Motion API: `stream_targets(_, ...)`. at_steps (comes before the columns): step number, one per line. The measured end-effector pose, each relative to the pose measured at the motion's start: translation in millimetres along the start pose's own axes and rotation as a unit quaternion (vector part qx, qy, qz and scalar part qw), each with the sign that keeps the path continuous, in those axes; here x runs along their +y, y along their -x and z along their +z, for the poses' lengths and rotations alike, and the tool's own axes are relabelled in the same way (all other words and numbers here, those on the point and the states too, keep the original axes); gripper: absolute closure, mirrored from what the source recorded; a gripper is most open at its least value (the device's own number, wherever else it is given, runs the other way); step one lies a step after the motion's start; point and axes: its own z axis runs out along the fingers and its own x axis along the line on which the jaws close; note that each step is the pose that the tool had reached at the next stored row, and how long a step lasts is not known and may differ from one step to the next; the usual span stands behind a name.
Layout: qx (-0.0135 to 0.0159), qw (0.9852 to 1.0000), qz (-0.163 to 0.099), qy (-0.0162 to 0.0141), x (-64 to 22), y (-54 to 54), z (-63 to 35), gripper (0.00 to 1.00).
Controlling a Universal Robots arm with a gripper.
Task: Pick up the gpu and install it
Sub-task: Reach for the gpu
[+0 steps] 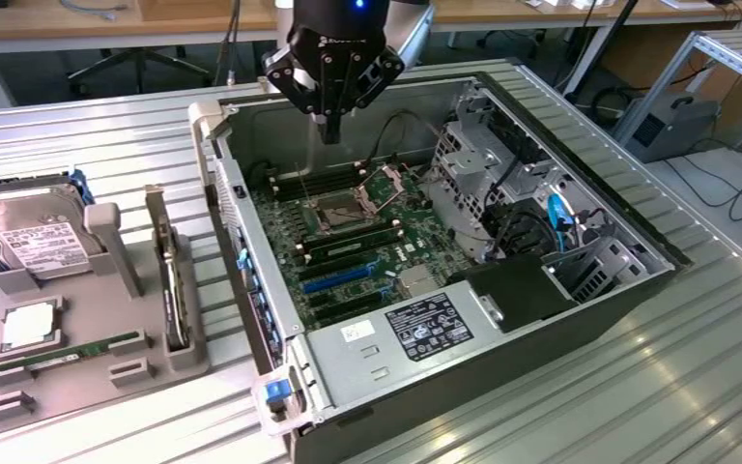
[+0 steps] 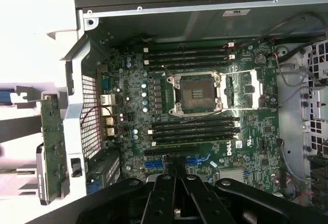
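Note:
The gpu (image 1: 173, 290) is a thin dark card standing on edge in a slot of the grey holder (image 1: 88, 372), on the exterior view's left. In the wrist view the gpu (image 2: 53, 142) lies just outside the case wall. My gripper (image 1: 329, 130) hangs over the back of the open computer case (image 1: 603, 300), well away from the card. Its fingers are shut with nothing between them. Seen from the wrist, the gripper (image 2: 177, 175) hovers above the motherboard (image 2: 205, 137), near the blue expansion slots (image 2: 154, 163).
The holder also carries a silver hard drive (image 1: 30, 240), a green RAM stick (image 1: 69, 350) and a square chip (image 1: 30, 329). Drive cages and cables (image 1: 539, 222) crowd the case's side on the exterior view's right. The CPU socket (image 1: 345, 206) stands open.

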Motion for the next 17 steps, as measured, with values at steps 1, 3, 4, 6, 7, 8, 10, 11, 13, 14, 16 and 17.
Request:
stream_targets(1,0.0000,1.0000,0.000,0.0000,0.0,-0.4,0.0,0.89)
stream_targets(3,0.0000,1.0000,0.000,0.0000,-0.1,-1.1,0.0,0.89)
stream_targets(4,0.0000,1.0000,0.000,0.0000,-0.1,-1.3,0.0,0.89)
stream_targets(6,0.0000,1.0000,0.000,0.0000,-0.1,-1.6,0.0,0.89)
stream_targets(7,0.0000,1.0000,0.000,0.0000,-0.1,-1.9,0.0,0.89)
stream_targets(8,0.0000,1.0000,0.000,0.0000,-0.2,-2.2,0.0,0.89)
stream_targets(10,0.0000,1.0000,0.000,0.0000,-0.2,-2.7,-0.1,0.89)
stream_targets(11,0.0000,1.0000,0.000,0.0000,-0.2,-3.0,0.0,0.89)
stream_targets(13,0.0000,1.0000,0.000,0.0000,-0.3,-3.7,-0.1,0.89)
stream_targets(14,0.0000,1.0000,0.000,0.0000,-0.3,-3.9,-0.1,0.89)
stream_targets(16,0.0000,1.0000,0.000,0.0000,-0.4,-5.1,-0.1,0.89)
stream_targets(17,0.0000,1.0000,0.000,0.0000,-0.4,-5.7,-0.1,0.89)
